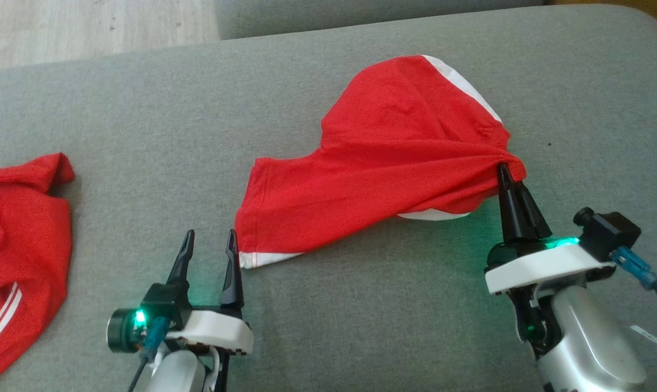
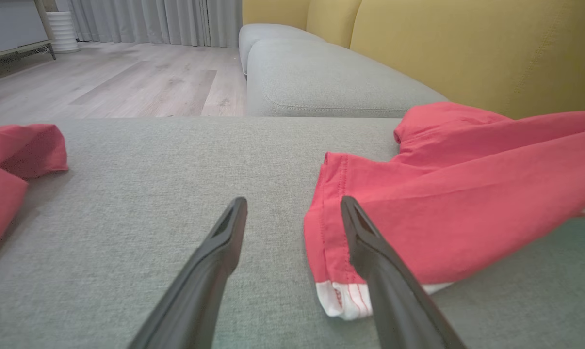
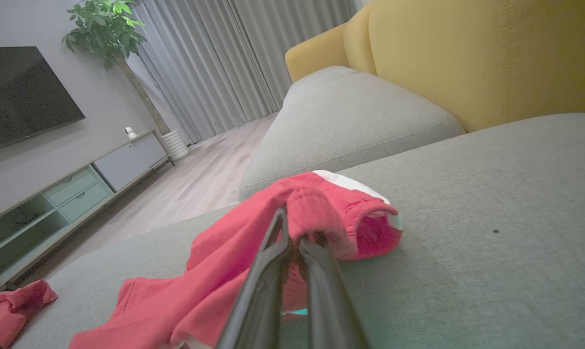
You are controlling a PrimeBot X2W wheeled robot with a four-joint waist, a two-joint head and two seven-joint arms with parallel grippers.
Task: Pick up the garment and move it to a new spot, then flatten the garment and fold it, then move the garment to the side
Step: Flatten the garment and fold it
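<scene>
On the grey sofa cushion [image 1: 361, 305] the red garment [image 1: 394, 163] lies mid-right, partly spread and creased, with white trim at its far edge and near hem. The right gripper [image 1: 504, 173] is clamped on a bunched bit of its right edge, and the cloth pulls into taut folds toward the tips. The left gripper [image 1: 210, 239] is wide apart and holds nothing, just beside the garment's near-left corner. Risks: the pinch takes only a small gather, so a quick lift could let it slip out. A one-point lift would probably leave the garment hanging in a bunch, which makes flattening harder. The left gripper's inner finger sits so close to the white hem band [image 2: 341, 298] that any sideways move could snag or shove that corner. A second red garment [image 1: 18, 245] lies well apart at the left, and dragging that way could pile the two together. The head view gives the full layout, with both grippers and both garments. The right wrist view shows the grip up close, fingers pressed together on a ribbed, elastic-looking edge, which the head view hides under cloth. The left wrist view shows the hem stitching and the finger overlapping the corner; cannot tell if they touch.
</scene>
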